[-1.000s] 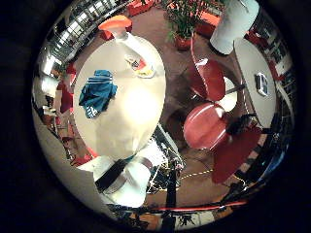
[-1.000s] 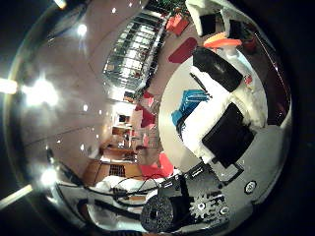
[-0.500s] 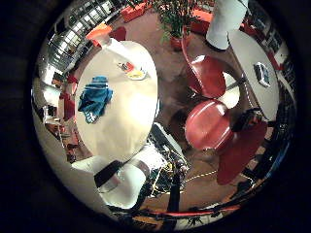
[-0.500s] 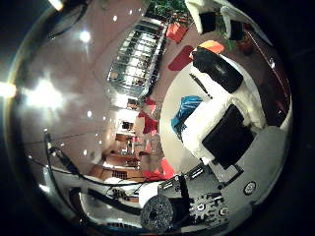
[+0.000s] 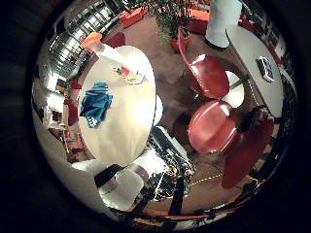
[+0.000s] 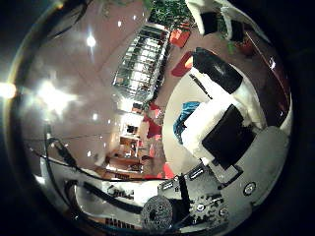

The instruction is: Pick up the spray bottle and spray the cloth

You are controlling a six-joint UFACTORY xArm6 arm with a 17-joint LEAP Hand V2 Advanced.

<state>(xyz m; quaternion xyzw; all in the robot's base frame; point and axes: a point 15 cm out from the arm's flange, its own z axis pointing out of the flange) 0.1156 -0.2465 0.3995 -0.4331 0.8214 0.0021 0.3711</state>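
Spray bottle (image 5: 111, 52) with its orange head is standing on the round counter (image 5: 127, 131) near the teal cloth (image 5: 95, 103); the hand (image 6: 224, 123) is hovering well above, fingers (image 6: 216, 71) extended and holding nothing.

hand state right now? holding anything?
Right hand: open, fingers fairly straight, holding nothing. Spray bottle stands on the table, apart from it.

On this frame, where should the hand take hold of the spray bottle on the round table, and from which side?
Grip the spray bottle around its pale body, below the orange trigger head. It stands upright near the table edge, apart from the teal cloth, so a sideways approach looks best, probably from the side away from the cloth.
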